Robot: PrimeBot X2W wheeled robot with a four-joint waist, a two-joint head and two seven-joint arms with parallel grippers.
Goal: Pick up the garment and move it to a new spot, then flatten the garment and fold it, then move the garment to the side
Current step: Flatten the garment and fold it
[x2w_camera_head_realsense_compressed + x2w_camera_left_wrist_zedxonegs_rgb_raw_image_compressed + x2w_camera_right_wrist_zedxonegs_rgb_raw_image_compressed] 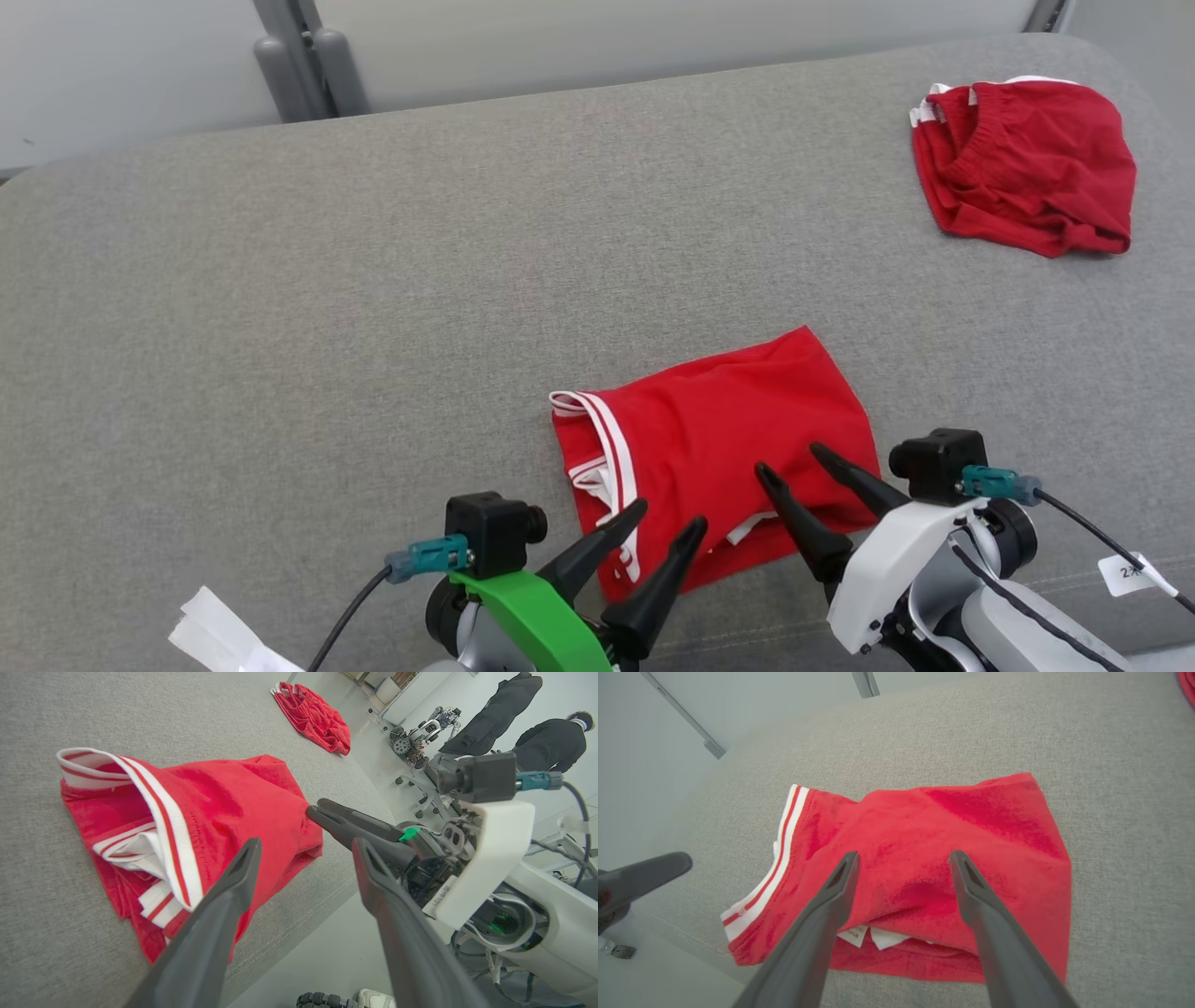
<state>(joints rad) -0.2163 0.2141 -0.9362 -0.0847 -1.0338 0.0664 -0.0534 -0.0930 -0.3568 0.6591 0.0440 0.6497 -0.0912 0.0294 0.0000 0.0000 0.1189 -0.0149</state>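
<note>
1. Head view: two red garments lie on the grey worktop [280, 280]. The folded garment [719, 439] is at the front edge and the second garment [1027, 163] is crumpled far right. The left gripper [668, 518] and right gripper [787, 457] have their jaws apart and empty.
2. Left wrist view: two people [551, 742] are at the upper right.
3. Right wrist view: two white labels [854, 935] peek from the fold, their print unreadable.

Left gripper [668, 515]: two long dark fingers tapering to points. Behind its jaws sits a bright green bracket [523, 607], and beside that a boxy black left camera [493, 527] with a teal left plug [428, 557] and a thin black left cable [347, 613]. Right gripper [788, 457]: the same fingers, with a white shell [896, 560] behind the jaws, a black right camera [938, 462], a teal right plug [991, 483], and a black right cable [1092, 537] bearing a white tag [1125, 571]
</note>
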